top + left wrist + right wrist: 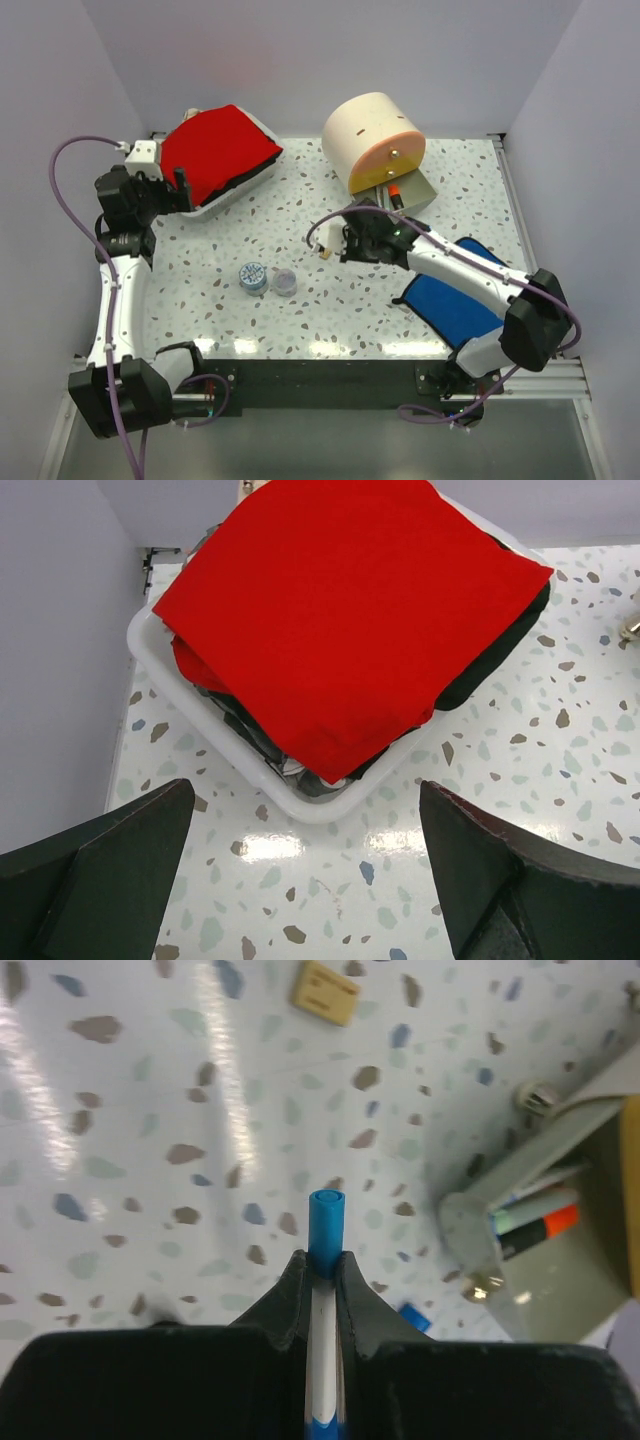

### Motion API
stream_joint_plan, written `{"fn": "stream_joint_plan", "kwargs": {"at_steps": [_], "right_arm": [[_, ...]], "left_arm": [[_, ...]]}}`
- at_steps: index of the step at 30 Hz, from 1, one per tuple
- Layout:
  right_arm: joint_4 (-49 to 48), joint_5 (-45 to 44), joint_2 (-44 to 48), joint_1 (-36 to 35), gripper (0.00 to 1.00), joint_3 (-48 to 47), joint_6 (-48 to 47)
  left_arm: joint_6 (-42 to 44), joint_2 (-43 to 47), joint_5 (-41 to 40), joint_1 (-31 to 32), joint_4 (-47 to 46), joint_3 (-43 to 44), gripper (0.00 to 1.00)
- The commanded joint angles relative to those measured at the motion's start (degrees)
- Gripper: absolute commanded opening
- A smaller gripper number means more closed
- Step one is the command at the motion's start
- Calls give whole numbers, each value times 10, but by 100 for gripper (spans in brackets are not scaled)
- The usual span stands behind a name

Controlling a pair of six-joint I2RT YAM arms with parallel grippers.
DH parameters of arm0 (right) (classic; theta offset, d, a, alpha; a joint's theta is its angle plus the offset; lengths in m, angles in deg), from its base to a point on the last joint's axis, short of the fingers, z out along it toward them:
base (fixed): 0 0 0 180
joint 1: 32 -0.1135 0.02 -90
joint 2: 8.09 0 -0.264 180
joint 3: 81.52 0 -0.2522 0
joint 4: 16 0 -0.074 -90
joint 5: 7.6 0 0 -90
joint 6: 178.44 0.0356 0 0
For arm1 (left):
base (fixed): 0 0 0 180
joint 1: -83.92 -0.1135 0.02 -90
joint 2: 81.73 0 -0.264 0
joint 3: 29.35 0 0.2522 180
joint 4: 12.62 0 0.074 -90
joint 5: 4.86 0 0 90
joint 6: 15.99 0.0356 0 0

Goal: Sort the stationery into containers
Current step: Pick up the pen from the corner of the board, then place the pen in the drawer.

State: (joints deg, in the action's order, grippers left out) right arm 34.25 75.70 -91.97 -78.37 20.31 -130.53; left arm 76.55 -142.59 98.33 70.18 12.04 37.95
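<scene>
While left pincer (pixel 305 880) gapes wide, right pincer (pixel 322 1260) low, clamped on blue pen (pixel 326 1222).

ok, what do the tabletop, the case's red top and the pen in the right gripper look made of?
Tabletop: speckled terrazzo-look laminate or stone, glossy; lamp glare streaks it. Red top: matte, probably cloth or felt; no shine anywhere. Pen, pinched by the right gripper: smooth blue-and-white plastic, hollow tube end.

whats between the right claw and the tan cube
Just bare speckled table, in the right wrist view: nothing lies between the right claw, shut on a blue pen, and the tan cube.
</scene>
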Motion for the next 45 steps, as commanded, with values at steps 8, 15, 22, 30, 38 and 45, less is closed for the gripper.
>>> {"fn": "stream_joint_plan", "kwargs": {"at_steps": [8, 15, 22, 30, 38, 45], "right_arm": [[-63, 26, -85, 186, 0, -125, -260], [-96, 65, -157, 226, 0, -164, -323], [-155, 66, -185, 240, 26, -156, -341], [-171, 49, -159, 241, 40, -150, -274], [11, 127, -98, 283, 8, -209, -74], [-65, 178, 13, 318, 0, -1, -262]], "left_arm": [[-42, 2, 33, 1, -34, 28, 100], [-10, -6, 39, -1, -29, 24, 100], [-15, -20, 50, -19, -30, 28, 100], [-11, -29, 84, -18, -42, 24, 100], [18, -58, 132, 27, -52, 30, 99], [26, -111, 148, 83, -73, 50, 98]]}}
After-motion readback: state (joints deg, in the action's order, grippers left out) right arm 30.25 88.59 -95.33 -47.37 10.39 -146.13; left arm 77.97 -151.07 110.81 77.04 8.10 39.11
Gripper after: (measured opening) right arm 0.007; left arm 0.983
